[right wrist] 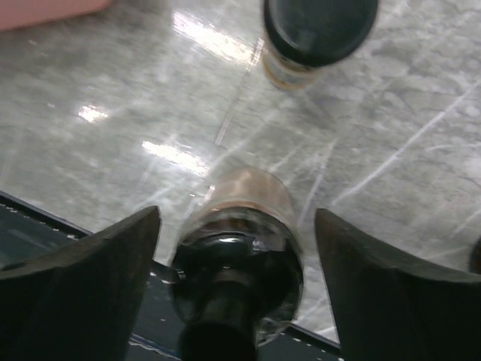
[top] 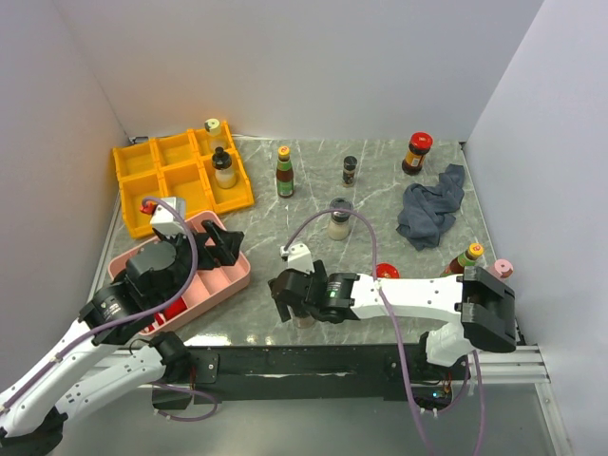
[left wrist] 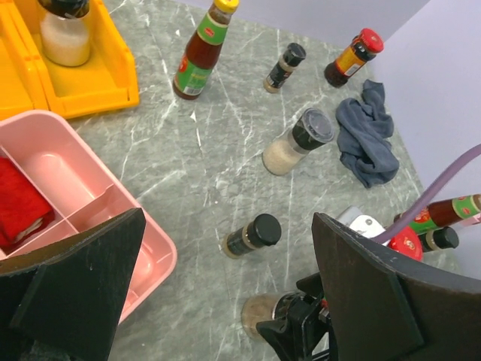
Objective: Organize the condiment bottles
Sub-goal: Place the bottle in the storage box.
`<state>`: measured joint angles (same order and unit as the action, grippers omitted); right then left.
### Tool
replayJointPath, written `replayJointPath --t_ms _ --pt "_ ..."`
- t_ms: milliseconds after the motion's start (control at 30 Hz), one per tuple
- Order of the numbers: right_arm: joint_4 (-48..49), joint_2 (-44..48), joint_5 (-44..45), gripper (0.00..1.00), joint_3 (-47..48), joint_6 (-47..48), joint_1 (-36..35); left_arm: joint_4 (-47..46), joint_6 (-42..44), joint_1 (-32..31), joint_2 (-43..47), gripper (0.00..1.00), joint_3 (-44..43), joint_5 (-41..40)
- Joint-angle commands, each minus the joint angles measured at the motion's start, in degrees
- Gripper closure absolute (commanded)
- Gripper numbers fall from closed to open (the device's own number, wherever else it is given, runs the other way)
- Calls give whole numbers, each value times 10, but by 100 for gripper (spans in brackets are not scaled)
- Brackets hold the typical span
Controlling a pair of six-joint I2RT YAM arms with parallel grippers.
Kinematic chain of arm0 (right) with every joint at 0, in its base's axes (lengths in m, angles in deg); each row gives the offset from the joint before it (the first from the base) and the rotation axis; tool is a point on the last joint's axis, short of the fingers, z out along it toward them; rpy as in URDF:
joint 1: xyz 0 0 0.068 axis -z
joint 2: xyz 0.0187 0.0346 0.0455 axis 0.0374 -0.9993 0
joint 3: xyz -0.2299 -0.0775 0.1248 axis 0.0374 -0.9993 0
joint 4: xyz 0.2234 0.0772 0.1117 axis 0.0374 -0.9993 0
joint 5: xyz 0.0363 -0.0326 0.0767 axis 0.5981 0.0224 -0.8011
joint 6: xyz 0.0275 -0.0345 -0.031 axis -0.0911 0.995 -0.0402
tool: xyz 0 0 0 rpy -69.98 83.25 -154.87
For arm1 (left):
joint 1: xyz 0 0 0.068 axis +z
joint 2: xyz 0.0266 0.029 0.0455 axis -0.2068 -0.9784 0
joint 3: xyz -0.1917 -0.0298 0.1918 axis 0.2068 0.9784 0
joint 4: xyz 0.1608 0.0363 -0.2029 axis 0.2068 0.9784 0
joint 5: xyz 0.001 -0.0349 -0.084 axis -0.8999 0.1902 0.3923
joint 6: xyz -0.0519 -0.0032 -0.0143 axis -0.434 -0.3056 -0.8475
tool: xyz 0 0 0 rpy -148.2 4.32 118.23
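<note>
Top external: grey marbled table (top: 313, 204), white walls on three sides.
- Condiment bottles, spread apart: yellow-capped sauce bottle (top: 284, 173), small black-capped spice jar (top: 350, 170), red-lidded jar (top: 416, 153), pale shaker (top: 339, 218). Two more stand in the yellow bin tray (top: 142, 161).
- Left gripper (top: 217, 242): over the pink tray (top: 223, 283), jaws wide apart, empty.

Left wrist: another black-capped jar (left wrist: 252, 235) on bare table beside the pink tray.

Right wrist: right gripper (right wrist: 237, 218), jaws apart, flanking a dark-capped clear jar (right wrist: 248, 199), with a gap on each side.
</note>
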<state>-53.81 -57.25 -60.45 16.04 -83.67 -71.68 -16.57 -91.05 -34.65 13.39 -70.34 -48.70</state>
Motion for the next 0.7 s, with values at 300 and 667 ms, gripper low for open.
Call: replayJointPath --t_ms 300,667 --pt "-30 129 54 0 31 6 -10 9 13 -1 -54 1 -35 66" --pt "-43 318 195 0 -24 -16 3 -73 28 -64 -191 2 -22 148"
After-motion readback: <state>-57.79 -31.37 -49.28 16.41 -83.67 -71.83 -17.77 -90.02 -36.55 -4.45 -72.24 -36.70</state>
